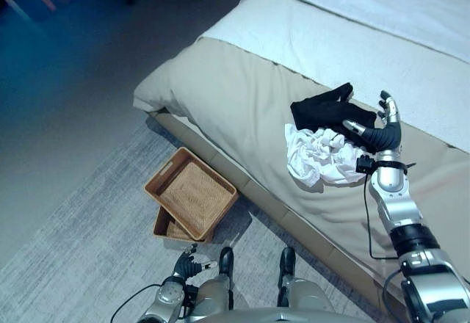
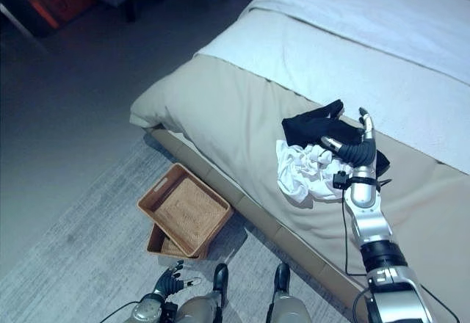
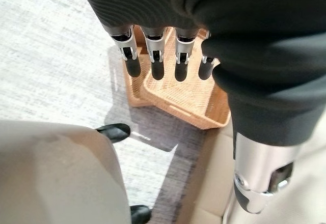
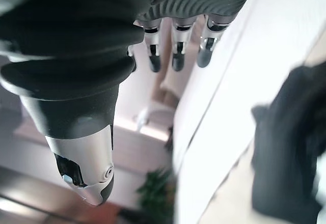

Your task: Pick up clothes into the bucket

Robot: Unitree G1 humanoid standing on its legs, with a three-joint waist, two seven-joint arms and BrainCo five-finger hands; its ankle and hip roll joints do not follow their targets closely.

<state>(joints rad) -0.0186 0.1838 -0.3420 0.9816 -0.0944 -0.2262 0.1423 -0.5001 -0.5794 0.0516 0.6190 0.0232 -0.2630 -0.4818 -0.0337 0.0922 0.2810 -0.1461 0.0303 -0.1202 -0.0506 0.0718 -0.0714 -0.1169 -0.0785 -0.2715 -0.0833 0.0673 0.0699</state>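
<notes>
A crumpled white garment (image 1: 317, 156) lies on the beige bed cover, with a black garment (image 1: 327, 109) just behind and touching it. My right hand (image 1: 382, 132) hovers level at their right side, fingers straight and open, holding nothing; the black garment (image 4: 285, 147) shows past it in the right wrist view. Two stacked woven baskets (image 1: 189, 197) sit on the grey rug beside the bed's edge. My left hand (image 1: 185, 266) hangs beside my left leg, fingers relaxed and open, with the baskets (image 3: 178, 94) beyond its fingers (image 3: 155, 56).
The bed (image 1: 242, 103) runs diagonally from the centre to the upper right, with a white sheet (image 1: 352, 37) over its far part. A grey rug (image 1: 81, 249) covers the floor at the lower left. Dark floor lies at the upper left.
</notes>
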